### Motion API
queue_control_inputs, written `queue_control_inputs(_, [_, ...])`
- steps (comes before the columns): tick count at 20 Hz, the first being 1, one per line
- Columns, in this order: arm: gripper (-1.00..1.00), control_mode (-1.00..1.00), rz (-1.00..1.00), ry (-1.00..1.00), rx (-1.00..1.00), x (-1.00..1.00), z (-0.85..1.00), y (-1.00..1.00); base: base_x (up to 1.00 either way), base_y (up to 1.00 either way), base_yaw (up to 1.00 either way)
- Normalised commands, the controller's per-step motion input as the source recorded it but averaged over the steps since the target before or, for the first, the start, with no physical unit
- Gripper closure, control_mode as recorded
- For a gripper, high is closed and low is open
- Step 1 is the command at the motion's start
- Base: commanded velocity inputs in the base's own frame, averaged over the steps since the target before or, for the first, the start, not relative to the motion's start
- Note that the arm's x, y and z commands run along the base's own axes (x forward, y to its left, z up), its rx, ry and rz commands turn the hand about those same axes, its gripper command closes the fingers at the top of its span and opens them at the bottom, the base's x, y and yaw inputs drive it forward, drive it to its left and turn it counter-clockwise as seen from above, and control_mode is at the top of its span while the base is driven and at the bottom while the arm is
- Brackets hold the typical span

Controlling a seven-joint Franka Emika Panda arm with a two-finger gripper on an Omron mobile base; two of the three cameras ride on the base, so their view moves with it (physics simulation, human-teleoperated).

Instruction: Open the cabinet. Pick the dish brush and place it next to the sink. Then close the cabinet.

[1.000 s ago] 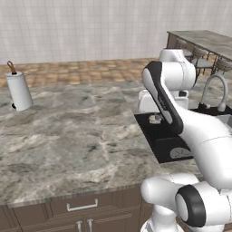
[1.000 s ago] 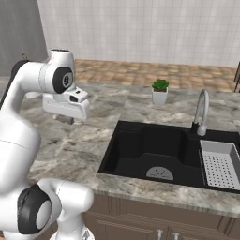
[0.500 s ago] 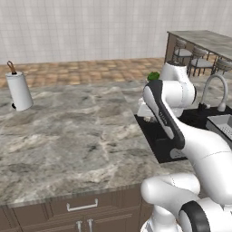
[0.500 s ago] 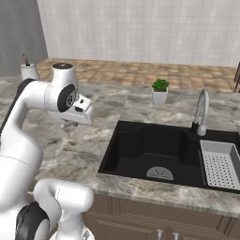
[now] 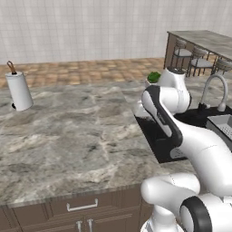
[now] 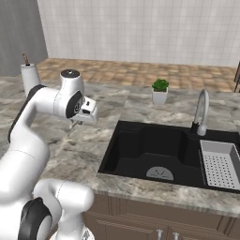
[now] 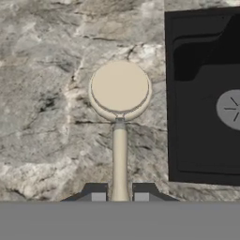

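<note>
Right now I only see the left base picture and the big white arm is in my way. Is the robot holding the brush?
Observer: Yes. In the hand view the gripper is shut on the dish brush by its thin handle.
Operator: Where is it holding it?
Observer: Over the marble counter, round head out front, beside the black sink.
Operator: Is anything in the sink?
Observer: The right base view shows a white strainer basket at its far end.
</note>
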Motion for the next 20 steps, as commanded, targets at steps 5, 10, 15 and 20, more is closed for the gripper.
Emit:
queue_control_inputs(5, [1.0,-1.0,0.0,0.09,0.0,0.09,-0.08,0.0,0.0,0.0,0.0])
queue_control_inputs(10, [1.0,-1.0,0.0,0.07,0.0,0.0,-0.35,0.0,0.0,0.0,0.0])
queue_control_inputs(15, [1.0,-1.0,0.0,0.0,0.0,0.0,-0.62,0.0,0.0,0.0,0.0])
queue_control_inputs(20, [1.0,-1.0,0.0,0.0,0.0,0.01,-0.54,0.0,0.0,0.0,0.0])
